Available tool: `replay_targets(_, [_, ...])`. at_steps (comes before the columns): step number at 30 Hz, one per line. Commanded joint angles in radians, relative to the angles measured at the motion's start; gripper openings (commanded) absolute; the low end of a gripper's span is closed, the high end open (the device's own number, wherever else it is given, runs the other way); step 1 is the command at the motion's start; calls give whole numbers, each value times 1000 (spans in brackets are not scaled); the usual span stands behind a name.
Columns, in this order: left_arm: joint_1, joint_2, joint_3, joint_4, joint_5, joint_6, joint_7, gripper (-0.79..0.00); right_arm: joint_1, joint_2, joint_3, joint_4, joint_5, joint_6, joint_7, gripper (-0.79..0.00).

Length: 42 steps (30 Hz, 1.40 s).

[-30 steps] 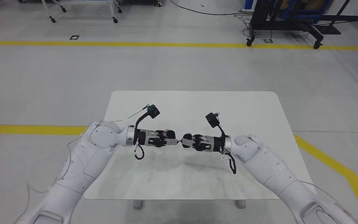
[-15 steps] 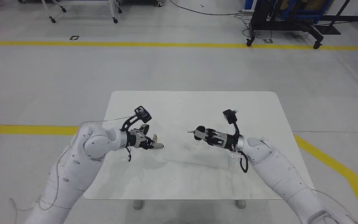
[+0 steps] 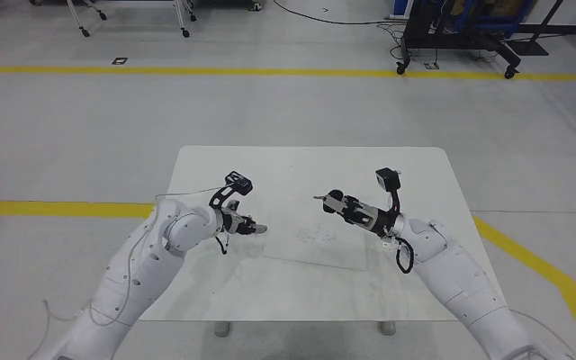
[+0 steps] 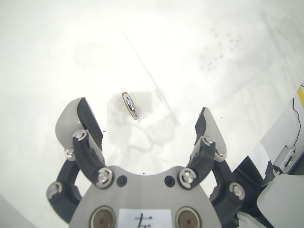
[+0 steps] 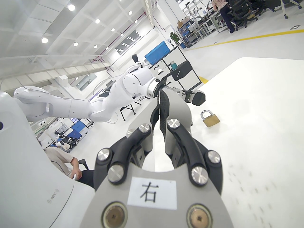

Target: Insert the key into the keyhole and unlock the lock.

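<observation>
Both arms have drawn apart from where they met a second ago. The left gripper (image 3: 256,229) hangs released, fingers spread, just above the lock (image 4: 130,105), which rests on the white surface (image 3: 405,171). The right gripper (image 3: 326,200), well apart from the lock, is clenched on the key (image 3: 317,198), a thin sliver at its tips.

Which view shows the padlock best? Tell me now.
The right wrist view: the padlock shows its brass face and shackle on the table. The left wrist view catches the padlock edge-on; in the top view it is too small to make out.
</observation>
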<state>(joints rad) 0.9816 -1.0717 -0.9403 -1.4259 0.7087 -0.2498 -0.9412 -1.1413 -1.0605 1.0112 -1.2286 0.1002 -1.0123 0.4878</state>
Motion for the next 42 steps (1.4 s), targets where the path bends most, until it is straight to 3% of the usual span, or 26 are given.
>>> replay_targets(1, [-15,-6,14,19,9,25,-10,-283,0,0,0,0,0,0,0,-785])
replay_targets(3, [-25,-12,33,30,23,52,-20,-286,0,0,0,0,0,0,0,-785])
replay_targets(6, [-43,-23,60,45,40,98,-41,-385,0,0,0,0,0,0,0,-785])
replay_targets(12, [-73,-41,102,76,69,154,-65,-425,0,0,0,0,0,0,0,-785])
replay_targets(19, [-85,-52,118,95,80,156,-64,-566,0,0,0,0,0,0,0,-785])
replay_targets(23, [-89,-57,139,94,139,177,-71,-557,0,0,0,0,0,0,0,-785])
replay_targets(30, [-89,-65,142,95,155,186,-59,-779,0,0,0,0,0,0,0,-785])
replay_targets(42, [-76,-66,119,90,146,148,-57,-785,0,0,0,0,0,0,0,-785])
